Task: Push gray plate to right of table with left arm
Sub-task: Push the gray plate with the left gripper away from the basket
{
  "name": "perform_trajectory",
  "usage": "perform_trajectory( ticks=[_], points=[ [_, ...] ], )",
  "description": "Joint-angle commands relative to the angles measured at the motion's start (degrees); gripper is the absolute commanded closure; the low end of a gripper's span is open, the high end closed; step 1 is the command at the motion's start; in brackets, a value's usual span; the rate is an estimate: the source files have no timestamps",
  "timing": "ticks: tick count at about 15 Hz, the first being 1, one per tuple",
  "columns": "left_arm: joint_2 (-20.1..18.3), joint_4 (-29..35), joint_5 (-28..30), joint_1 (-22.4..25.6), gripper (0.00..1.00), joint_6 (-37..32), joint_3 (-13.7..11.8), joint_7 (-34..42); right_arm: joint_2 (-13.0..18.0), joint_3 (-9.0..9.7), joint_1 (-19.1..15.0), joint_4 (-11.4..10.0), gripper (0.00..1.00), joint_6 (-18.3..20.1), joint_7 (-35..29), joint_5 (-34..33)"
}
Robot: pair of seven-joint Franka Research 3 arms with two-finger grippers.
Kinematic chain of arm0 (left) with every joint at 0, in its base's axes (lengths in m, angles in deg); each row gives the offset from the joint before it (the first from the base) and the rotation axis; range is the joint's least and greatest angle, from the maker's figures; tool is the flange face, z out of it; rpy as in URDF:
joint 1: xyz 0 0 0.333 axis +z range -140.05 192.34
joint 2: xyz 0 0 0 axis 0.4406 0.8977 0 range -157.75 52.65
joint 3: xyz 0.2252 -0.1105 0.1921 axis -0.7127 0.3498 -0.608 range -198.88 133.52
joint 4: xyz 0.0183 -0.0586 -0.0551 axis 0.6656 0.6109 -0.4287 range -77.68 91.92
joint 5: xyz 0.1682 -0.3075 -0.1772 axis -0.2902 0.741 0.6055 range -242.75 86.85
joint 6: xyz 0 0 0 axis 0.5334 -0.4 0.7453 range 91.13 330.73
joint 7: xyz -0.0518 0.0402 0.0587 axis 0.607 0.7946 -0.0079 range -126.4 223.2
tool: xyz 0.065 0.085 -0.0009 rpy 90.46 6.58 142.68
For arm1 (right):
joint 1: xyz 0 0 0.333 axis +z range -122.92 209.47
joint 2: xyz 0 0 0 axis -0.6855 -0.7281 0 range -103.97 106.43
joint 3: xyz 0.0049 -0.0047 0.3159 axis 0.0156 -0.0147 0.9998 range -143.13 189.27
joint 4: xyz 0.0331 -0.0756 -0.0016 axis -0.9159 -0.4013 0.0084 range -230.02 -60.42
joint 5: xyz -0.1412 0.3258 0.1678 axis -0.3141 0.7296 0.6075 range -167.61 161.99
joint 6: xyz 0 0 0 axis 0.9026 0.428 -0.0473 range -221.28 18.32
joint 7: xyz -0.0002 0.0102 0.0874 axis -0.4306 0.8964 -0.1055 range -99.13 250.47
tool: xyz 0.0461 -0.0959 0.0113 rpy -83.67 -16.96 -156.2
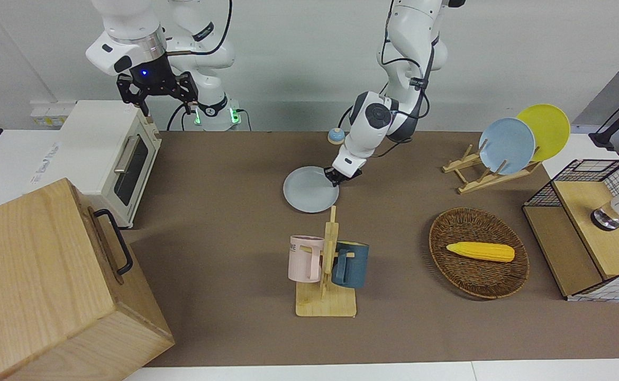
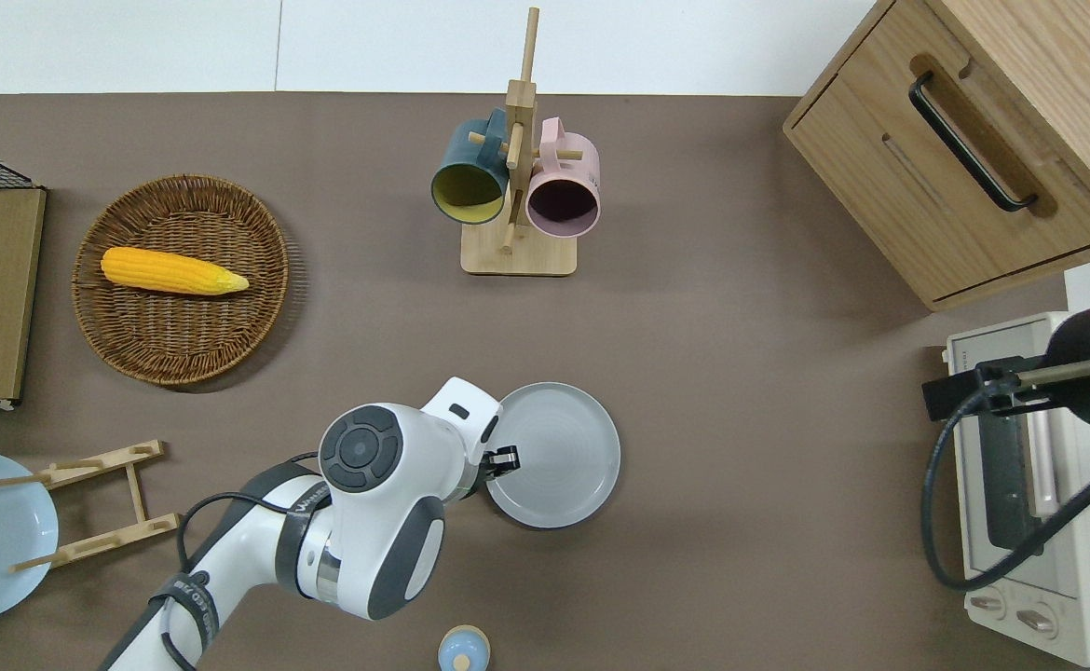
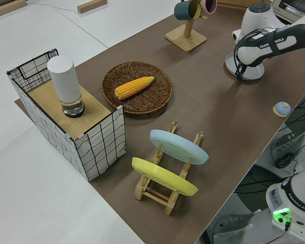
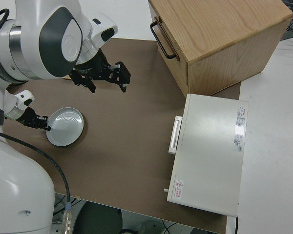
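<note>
1. Nearest the robots, at the gray plate's (image 2: 554,454) rim on the side toward the left arm's end of the table (image 2: 741,373), the left gripper (image 2: 504,459) sits low, touching it; whether its fingers are spread or closed, I cannot tell.
2. Mid-table lies the plate, nearer to the robots than the mug rack (image 2: 517,186).
3. Parked is the right gripper (image 1: 156,92), fingers spread wide.

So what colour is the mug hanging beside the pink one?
Dark teal-blue mug, yellowish inside; the overhead view shows it best.
</note>
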Motion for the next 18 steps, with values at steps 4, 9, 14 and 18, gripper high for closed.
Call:
perform_trajectory(
  ticks=[4,9,14,18],
  points=[
    [5.1,-3.8,2.0,-5.4,1.00,4.0,-0.4,-2.1,0.6,0.00,-0.1,-0.2,0.005,0.2,0.5,0.1],
    [9.6,-7.4,2.4,-10.0,1.00,8.6,-0.4,-5.9,0.6,0.00,-0.1,-0.2,0.005,0.3,0.5,0.1],
    [11.2,-10.3,2.4,-12.2,1.00,9.2,-0.4,-8.2,0.6,0.00,-0.1,-0.2,0.005,0.2,0.5,0.1],
    [11.8,-11.6,2.4,-12.5,0.80,9.1,-0.4,-8.5,0.6,0.00,-0.1,-0.2,0.005,0.2,0.5,0.1]
  ],
)
